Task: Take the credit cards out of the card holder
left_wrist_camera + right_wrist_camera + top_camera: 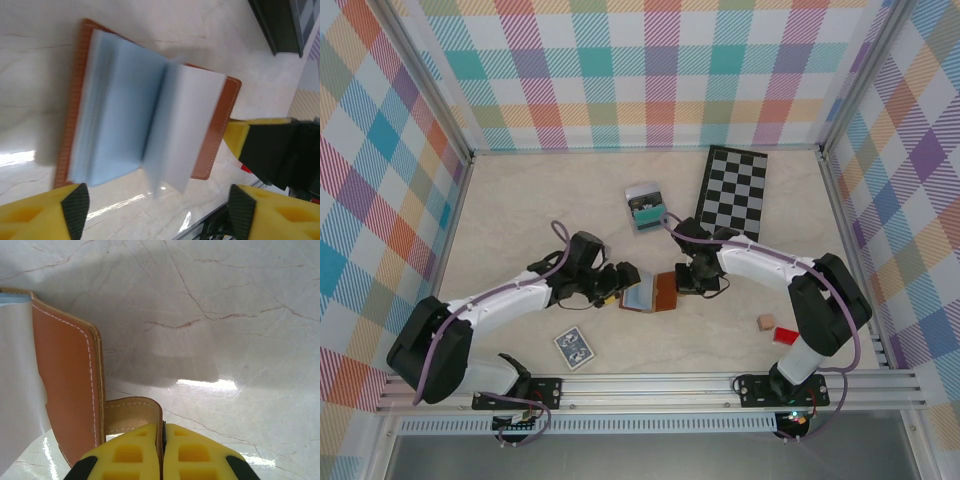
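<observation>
The brown leather card holder [662,292] lies open in the middle of the table, its blue-grey pockets [125,115] fanned upward and blurred. The credit cards are hidden inside the pockets. My right gripper [163,432] is shut on the holder's snap tab [131,412], pinning it at the right edge of the cover [65,380]. On the holder's left side, my left gripper [157,212] stands open, its fingers spread wide just below the pockets' lower edge with nothing clamped between them. From above, both grippers [618,283] [688,280] flank the holder.
A blue patterned card deck [574,347] lies near the front left. A grey-and-teal box [644,206] and a checkerboard [735,192] sit behind the holder. A small wooden block [766,323] and a red piece [784,334] lie at the front right.
</observation>
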{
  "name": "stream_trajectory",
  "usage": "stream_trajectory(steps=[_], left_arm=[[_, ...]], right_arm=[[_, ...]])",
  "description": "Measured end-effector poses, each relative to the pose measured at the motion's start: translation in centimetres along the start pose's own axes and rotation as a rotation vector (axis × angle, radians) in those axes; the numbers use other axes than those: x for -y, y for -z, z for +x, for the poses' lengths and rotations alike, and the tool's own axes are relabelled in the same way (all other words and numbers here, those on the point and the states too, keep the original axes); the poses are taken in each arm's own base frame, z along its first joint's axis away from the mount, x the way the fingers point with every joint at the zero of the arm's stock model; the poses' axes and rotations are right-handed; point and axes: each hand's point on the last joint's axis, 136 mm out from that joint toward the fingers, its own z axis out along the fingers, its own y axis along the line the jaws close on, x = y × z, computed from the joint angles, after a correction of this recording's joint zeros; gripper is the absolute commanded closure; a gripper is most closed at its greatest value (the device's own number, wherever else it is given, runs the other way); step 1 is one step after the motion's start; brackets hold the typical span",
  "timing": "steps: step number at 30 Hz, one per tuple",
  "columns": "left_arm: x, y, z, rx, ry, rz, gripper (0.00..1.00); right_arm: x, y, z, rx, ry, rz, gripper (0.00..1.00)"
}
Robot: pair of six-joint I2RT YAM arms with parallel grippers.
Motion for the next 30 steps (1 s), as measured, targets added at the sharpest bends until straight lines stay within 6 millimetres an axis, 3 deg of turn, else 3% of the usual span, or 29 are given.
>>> stream_trajectory(steps=[7,14,20,30], left_arm=[[2.5,-0.6,-0.8,0.043,-0.039,0.0,0.32],[1.6,-3.4,-0.3,0.014,-0.028,-0.09,0.32],[2.4,-4.9,-0.3,-0.004,-0.033,-0.107,0.36],[2.7,-5.0,-0.1,0.002,-0.015,-0.122,0.37]], right_arm=[[-0.6,-0.1,-0.5,0.019,0.02,-0.034,0.96],[-0.1,-1.1,0.1,0.007,0.043,-0.042,0.96],[0.1,-1.7,0.2,0.005,0.047,-0.073,0.96],[1.2,-2.0,0.1,0.002,-0.006,-0.14,0.96]])
